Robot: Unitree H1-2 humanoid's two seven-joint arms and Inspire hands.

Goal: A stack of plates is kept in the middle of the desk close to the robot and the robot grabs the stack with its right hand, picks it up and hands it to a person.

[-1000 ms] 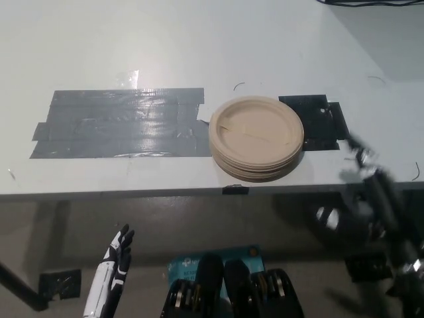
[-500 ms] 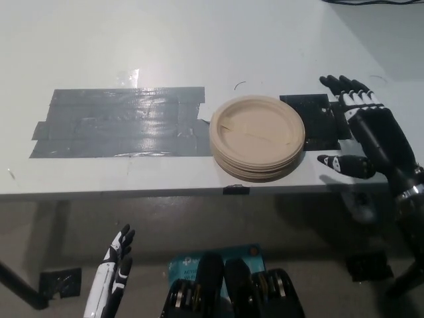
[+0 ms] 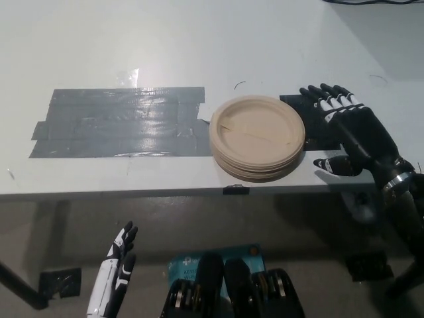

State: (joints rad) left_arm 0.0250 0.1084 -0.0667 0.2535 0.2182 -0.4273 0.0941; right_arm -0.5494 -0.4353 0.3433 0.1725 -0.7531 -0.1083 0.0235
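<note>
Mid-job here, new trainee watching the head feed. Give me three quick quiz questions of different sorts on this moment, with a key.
1. True or false: the right hand already grips the stack of plates.
2. Multiple choice: the grey tape patch lies on which side of the stack? A) picture left B) picture right C) under the desk edge.
3. Fill in: the white left hand hangs below the ____ edge, holding nothing.

Key
1. False: it is open beside the stack, fingers spread, over the black tape patch.
2. A.
3. desk.
</note>
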